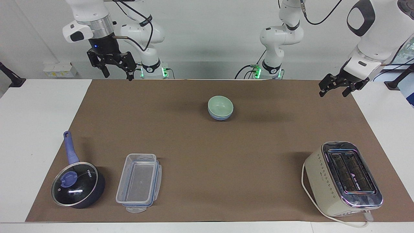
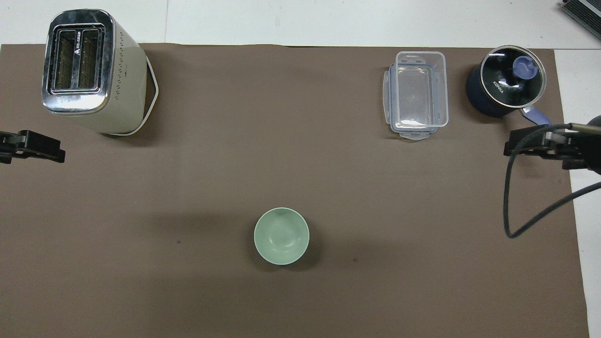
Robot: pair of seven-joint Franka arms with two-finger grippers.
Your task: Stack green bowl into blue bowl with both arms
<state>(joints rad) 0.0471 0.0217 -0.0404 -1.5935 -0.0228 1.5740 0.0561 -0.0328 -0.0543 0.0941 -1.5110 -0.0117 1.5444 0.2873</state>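
Note:
The green bowl [image 1: 220,104] sits nested inside the blue bowl [image 1: 221,117] on the brown mat, midway between the two arms' bases. In the overhead view only the green bowl [image 2: 281,235] shows; the blue bowl is hidden under it. My right gripper [image 1: 117,76] is open and empty, raised over the mat's edge at the right arm's end; it also shows in the overhead view [image 2: 521,145]. My left gripper [image 1: 332,94] is open and empty, waiting over the mat's edge at the left arm's end, and shows in the overhead view [image 2: 33,146].
A cream toaster [image 1: 343,178] stands farther from the robots at the left arm's end. A clear plastic container [image 1: 139,182] and a dark blue lidded saucepan [image 1: 77,184] stand farther from the robots at the right arm's end.

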